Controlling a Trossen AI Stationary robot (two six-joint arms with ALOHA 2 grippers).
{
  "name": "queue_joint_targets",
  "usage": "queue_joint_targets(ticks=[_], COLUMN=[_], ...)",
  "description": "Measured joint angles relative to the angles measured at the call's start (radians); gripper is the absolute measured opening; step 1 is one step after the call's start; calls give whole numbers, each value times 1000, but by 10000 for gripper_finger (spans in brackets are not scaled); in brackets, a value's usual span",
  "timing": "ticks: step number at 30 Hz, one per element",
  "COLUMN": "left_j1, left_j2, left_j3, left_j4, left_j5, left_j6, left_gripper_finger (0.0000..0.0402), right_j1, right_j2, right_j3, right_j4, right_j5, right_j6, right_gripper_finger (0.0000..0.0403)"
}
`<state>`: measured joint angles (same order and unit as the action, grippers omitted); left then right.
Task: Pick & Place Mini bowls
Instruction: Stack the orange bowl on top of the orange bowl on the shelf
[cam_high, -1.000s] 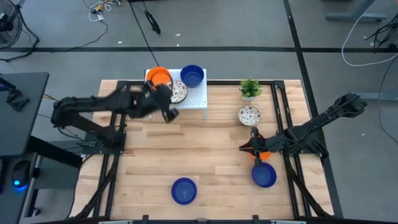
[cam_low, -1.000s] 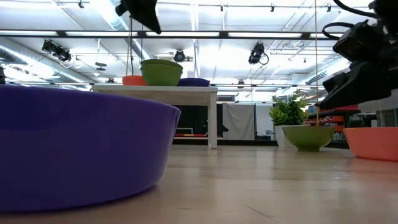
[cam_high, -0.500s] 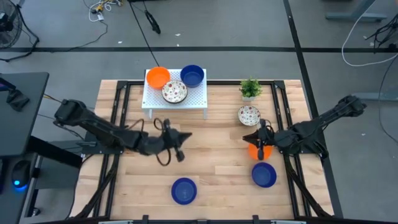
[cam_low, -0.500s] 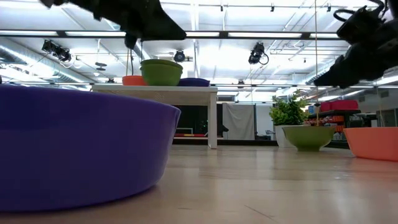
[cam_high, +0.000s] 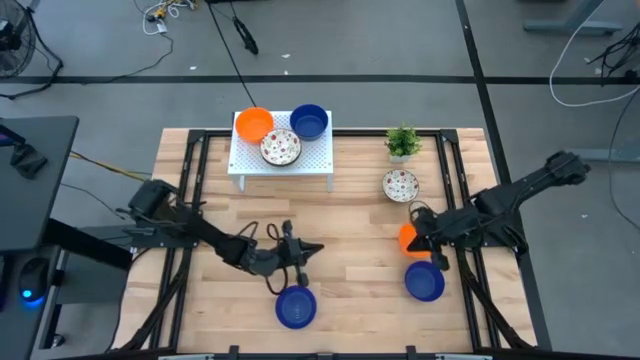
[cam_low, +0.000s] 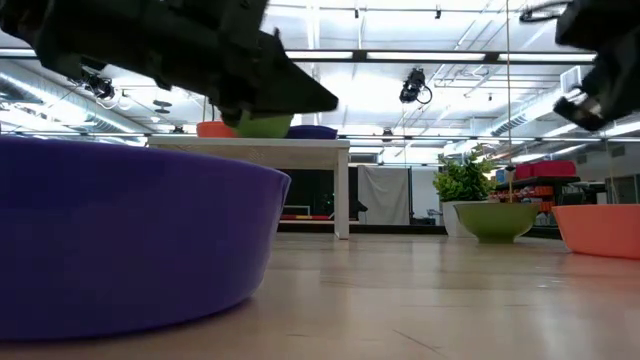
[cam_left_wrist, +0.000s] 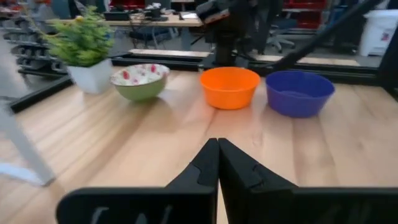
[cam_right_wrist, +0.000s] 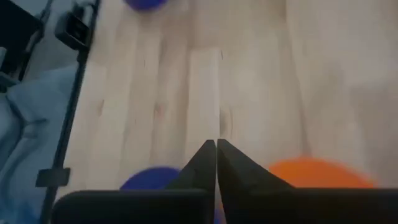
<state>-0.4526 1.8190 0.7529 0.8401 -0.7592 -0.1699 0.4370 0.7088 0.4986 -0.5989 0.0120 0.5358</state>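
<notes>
Wooden desk (cam_high: 350, 210) fills the middle of the overhead frame. At lower left, the left arm stretches low across toward centre, its pincer (cam_high: 312, 247) pressed together and empty, just above a blue mini bowl (cam_high: 295, 306) at bottom centre. Upper centre, a white rack (cam_high: 318, 160) carries orange, speckled and blue mini bowls. At right, the folded right arm's pincer (cam_high: 414, 213), tips together and empty, hangs beside an orange mini bowl (cam_high: 410, 238), between a speckled bowl (cam_high: 400, 184) and another blue bowl (cam_high: 424, 281).
</notes>
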Motion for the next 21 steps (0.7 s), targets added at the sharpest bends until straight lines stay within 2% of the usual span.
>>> queue_joint_targets(ticks=[5,9,12,16,21], left_j1=[0,2,5,6,16], left_j2=[72,101,101,101,100], left_j3=[66,95,95,95,95], left_j4=[-2,-9,-6,-2,4], left_j5=[57,82,86,87,85], left_j6=[2,28,32,33,21], left_gripper_finger=[9,9,9,9,9], right_j1=[-2,-3,-3,-3,-3], right_j2=[105,192,262,344,425], right_j3=[-9,-9,-9,-9,-9], right_j4=[-62,-32,-10,7,22], right_j5=[-13,-7,5,63,78], right_j6=[107,139,141,146,92], right_gripper_finger=[72,134,165,172,135])
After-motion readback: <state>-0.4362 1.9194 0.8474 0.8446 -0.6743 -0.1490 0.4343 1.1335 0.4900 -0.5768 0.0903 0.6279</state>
